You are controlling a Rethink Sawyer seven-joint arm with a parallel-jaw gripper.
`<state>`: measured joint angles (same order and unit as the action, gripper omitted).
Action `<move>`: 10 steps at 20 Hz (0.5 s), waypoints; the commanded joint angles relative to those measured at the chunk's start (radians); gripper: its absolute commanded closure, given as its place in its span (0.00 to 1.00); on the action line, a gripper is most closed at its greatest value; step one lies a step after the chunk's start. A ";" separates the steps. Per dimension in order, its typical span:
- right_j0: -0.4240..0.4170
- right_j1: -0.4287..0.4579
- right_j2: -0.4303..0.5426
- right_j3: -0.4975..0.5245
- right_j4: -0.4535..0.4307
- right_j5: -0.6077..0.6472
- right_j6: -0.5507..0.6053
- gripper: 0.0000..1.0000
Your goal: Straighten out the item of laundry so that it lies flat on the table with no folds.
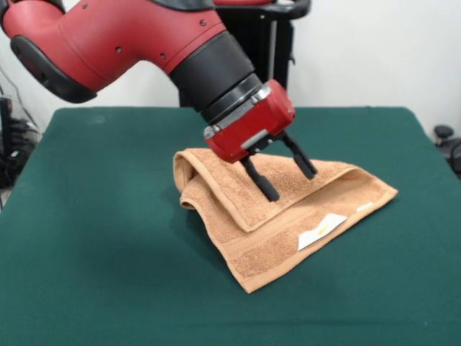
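One towel (288,216) lay near the middle of the table (94,238), folded over itself into a rough triangle, a top layer doubled across the lower one and a rolled bunch at its left end, white label (322,231) facing up near the front edge. Gripper (287,171) hung tilted well above the folded layer, fingers (261,180) spread apart and holding nothing, likely lined up to pinch that flap and pull it open. Towel sat directly beneath and in front of the fingertips.

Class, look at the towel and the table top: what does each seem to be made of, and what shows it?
Towel: likely cotton terry, matte, with a nubby looped surface and flatter woven bands. Table top: dark green cloth, perhaps felt, smooth and unshiny.
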<state>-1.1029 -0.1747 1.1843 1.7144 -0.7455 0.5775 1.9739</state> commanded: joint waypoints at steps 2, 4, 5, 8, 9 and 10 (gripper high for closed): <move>-0.006 0.034 -0.076 -0.053 -0.007 0.158 -0.392 0.00; -0.014 0.036 -0.076 -0.062 -0.001 0.170 -0.414 0.00; -0.017 0.040 -0.078 -0.069 0.000 0.177 -0.430 0.00; -0.024 0.063 -0.087 -0.099 -0.005 0.194 -0.485 0.00; -0.025 0.068 -0.090 -0.108 -0.010 0.198 -0.504 0.00; -0.024 0.075 -0.096 -0.119 -0.015 0.203 -0.516 0.00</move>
<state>-1.1615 -0.1340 1.1817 1.7025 -0.7455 0.6472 1.8231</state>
